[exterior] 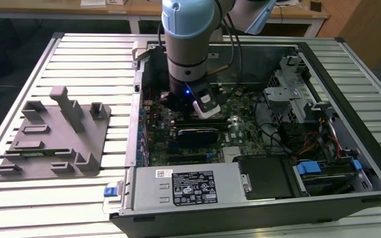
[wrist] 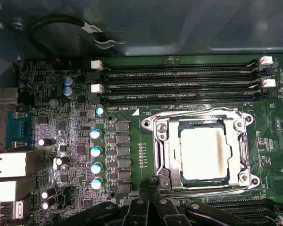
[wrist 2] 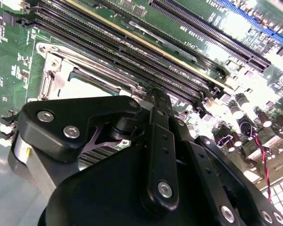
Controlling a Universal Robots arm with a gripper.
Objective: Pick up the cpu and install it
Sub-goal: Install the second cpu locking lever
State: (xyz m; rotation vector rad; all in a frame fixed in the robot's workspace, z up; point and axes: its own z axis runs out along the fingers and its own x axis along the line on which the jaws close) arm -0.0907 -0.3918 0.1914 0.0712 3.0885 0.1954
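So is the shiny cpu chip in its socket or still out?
In. The cpu lies flat inside the metal socket frame on the green board.

Arm [exterior: 188, 44] vertical, pincer [exterior: 177, 105] pointing down, low.

Matt silvery metal cpu [wrist: 203, 153], shiny steel socket frame [wrist: 162, 146], glossy black claw [wrist 2: 151, 141]

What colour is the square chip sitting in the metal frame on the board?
The cpu has a silvery, pale metal top; the first wrist view shows it best.
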